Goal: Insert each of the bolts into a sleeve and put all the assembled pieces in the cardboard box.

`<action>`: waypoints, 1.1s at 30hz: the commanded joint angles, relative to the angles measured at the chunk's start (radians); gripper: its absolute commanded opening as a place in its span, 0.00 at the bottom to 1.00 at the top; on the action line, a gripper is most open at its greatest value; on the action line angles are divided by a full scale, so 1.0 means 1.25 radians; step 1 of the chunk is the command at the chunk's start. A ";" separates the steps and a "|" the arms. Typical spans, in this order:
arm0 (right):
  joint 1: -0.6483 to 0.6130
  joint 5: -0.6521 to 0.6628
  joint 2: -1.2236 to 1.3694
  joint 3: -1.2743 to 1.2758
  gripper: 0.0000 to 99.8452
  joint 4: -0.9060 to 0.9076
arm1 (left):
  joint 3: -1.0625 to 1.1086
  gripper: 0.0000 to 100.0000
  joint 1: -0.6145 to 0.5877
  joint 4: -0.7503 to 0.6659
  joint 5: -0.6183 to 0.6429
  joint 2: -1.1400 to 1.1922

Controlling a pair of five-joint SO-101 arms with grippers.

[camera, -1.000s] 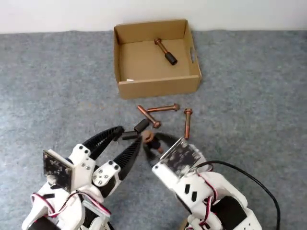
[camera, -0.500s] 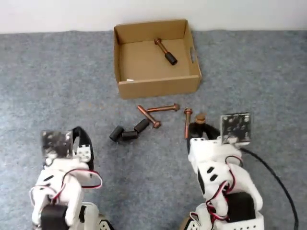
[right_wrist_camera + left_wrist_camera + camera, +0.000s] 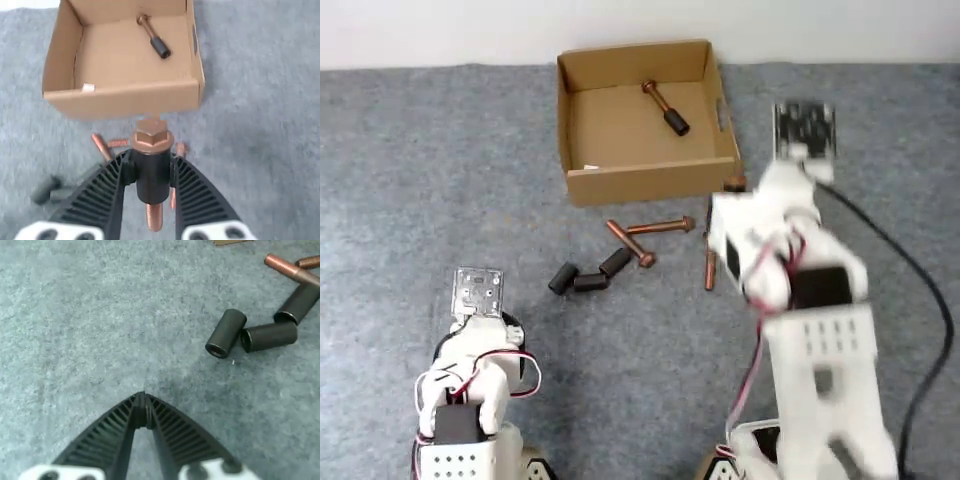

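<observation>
Clamped upright between the fingers of the right tool (image 3: 150, 162): a black cylindrical sleeve (image 3: 151, 175) with a copper hex-head bolt (image 3: 152, 140) through it, threaded end poking out underneath. Just beyond, toward 12 o'clock, the front wall of the open brown cardboard box (image 3: 125, 100); inside, near its 1 o'clock corner, a second sleeved bolt (image 3: 154, 35) lying flat.

Left tool (image 3: 143, 407) pinched shut on nothing, over the grey carpeted bench (image 3: 410, 180) at 7 o'clock. Toward 2 o'clock from it, three loose black sleeves (image 3: 226, 333) lying close together. Past those, nearer the box, three bare copper bolts (image 3: 660, 227): two meeting at one end, the third at 3 o'clock of them, partly under the right arm (image 3: 790, 270).
</observation>
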 commanded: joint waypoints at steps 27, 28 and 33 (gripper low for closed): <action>0.008 0.404 1.070 -0.890 0.09 -0.276 | -0.006 0.00 -0.002 -0.011 -0.007 -0.004; 0.007 0.404 1.078 -0.902 0.13 -0.249 | -0.006 0.00 -0.002 -0.011 -0.007 -0.004; 0.009 0.403 1.084 -0.919 0.20 -0.176 | -0.006 0.00 -0.002 -0.011 -0.007 -0.004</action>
